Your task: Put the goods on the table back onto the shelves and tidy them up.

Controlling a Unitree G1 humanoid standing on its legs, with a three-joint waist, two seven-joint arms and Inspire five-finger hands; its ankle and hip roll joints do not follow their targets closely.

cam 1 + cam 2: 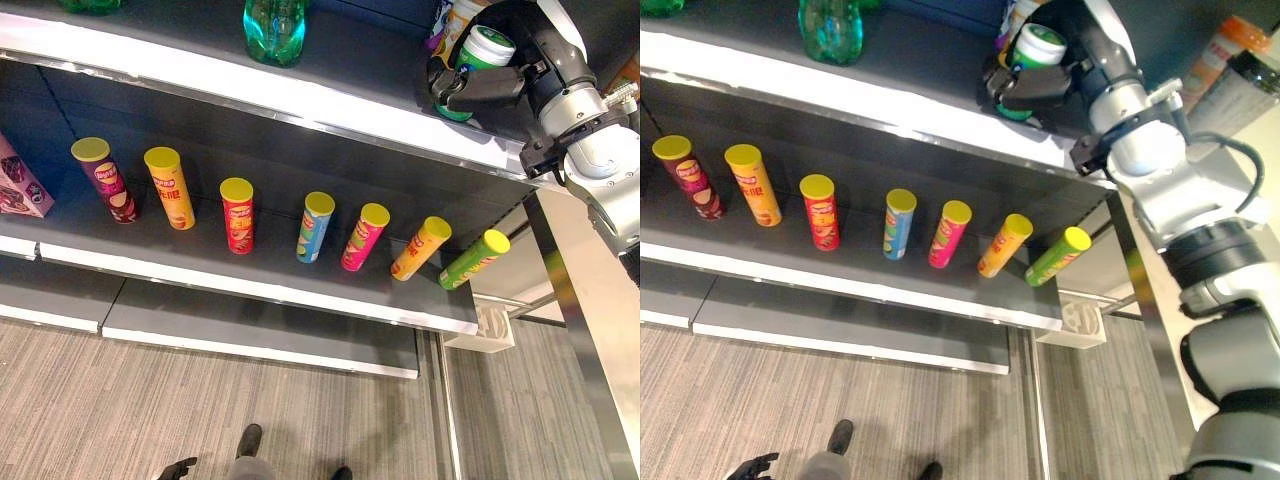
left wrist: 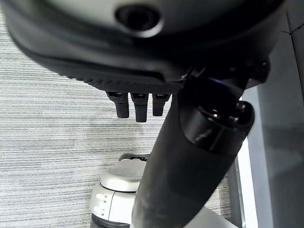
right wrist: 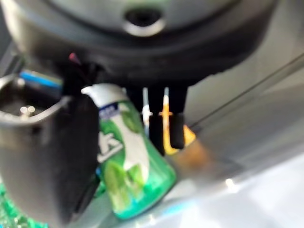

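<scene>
A green tub with a white lid (image 1: 482, 52) is at the right end of the upper shelf (image 1: 250, 88), tilted a little. My right hand (image 1: 482, 88) is shut on it, thumb across its front and fingers behind. In the right wrist view the tub (image 3: 128, 161) shows between the thumb (image 3: 47, 161) and the fingers. Whether its base rests on the shelf I cannot tell. Other bottles stand just behind it. My left hand (image 1: 178, 467) hangs low over the floor with its fingers (image 2: 135, 107) relaxed and nothing in it.
A green plastic bottle (image 1: 273, 28) stands further left on the upper shelf. Several crisp tubes (image 1: 237, 214) stand in a row on the middle shelf, with a purple box (image 1: 18, 185) at its left. A white basket (image 1: 485, 330) sits beside the shelf post.
</scene>
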